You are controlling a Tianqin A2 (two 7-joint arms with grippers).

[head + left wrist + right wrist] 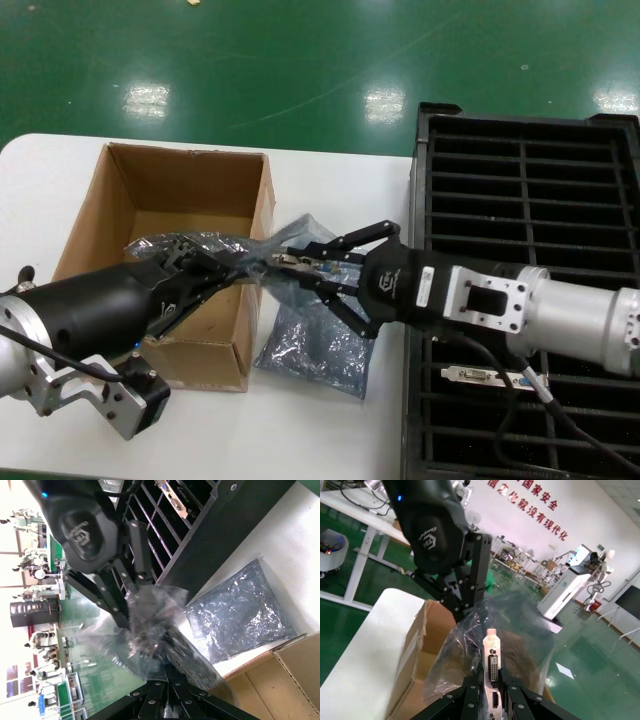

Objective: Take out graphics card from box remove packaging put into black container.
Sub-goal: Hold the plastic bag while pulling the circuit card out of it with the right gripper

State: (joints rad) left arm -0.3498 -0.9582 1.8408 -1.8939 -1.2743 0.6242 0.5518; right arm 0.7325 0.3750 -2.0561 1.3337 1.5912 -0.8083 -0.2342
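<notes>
Gripping the silver bracket end of the graphics card (300, 263), the right gripper (292, 264) reaches in from the right, above the white table (330, 440), in the gap between the box and the black container. Its fingers (512, 692) are clenched on the bracket, seen in the right wrist view with the port cut-outs standing upright between them.

Left gripper (222, 267): comes in from the left across the near right corner of the box (160, 240), its fingers closed on the packaging (190, 250), the crinkly grey bag that wraps the rest of the card. Both grippers meet nose to nose, the card and bag stretched between them, held off the table.

Box: brown cardboard, open top, standing on the left part of the table; what lies inside cannot be made out.

Second grey bag (315, 350): lying flat on the table, just beside the box's right wall and below the grippers.

Black container (520, 170): slotted tray at the table's right edge, under the right arm. Another card (485, 378) with a silver bracket sits in one of its near slots.
</notes>
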